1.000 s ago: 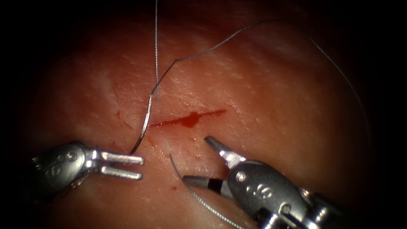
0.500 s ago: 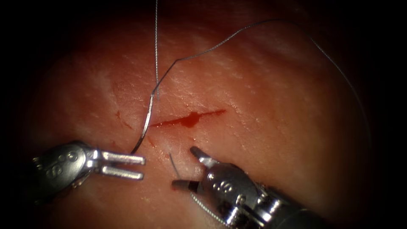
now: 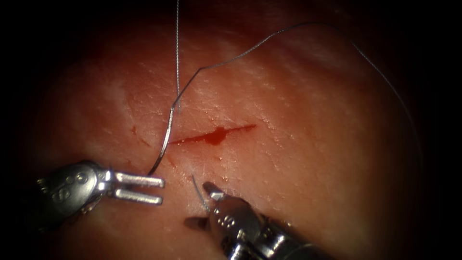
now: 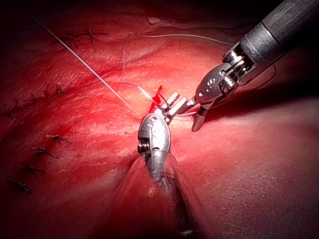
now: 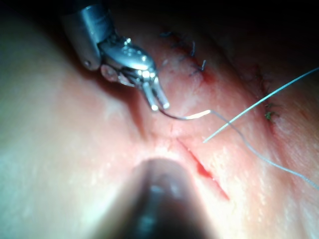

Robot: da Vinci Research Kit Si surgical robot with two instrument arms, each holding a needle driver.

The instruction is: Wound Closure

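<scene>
The needle (image 3: 166, 139) is lying at the 9 o'clock end of the cut (image 3: 214, 136). Its lower end is meeting the upper jaw of the left tool (image 3: 161, 189), whose jaws are standing apart, gripping nothing. I cannot tell whether the needle is in the tissue (image 3: 298, 144). At the cut's 6 o'clock, the right tool (image 3: 196, 203) is gaping around a thread strand (image 3: 198, 190). This is probably a pick-up, calling for a square close.

In the left wrist view, the left tool (image 4: 175, 101) and right tool (image 4: 194, 113) are crowding together over the glistening tissue (image 4: 89, 149).

In the right wrist view, the needle (image 5: 192, 117) is reaching from the left tool (image 5: 160, 104) towards the cut (image 5: 204, 172).

A: Off-task items?
B: Old stitched row (image 4: 48, 93), dark thread, closed.
A: Around it?
B: Stitch pair (image 4: 90, 34) well apart on one side. Four single stitches (image 4: 44, 150) near it on the opposite side, each apart from the next.
</scene>
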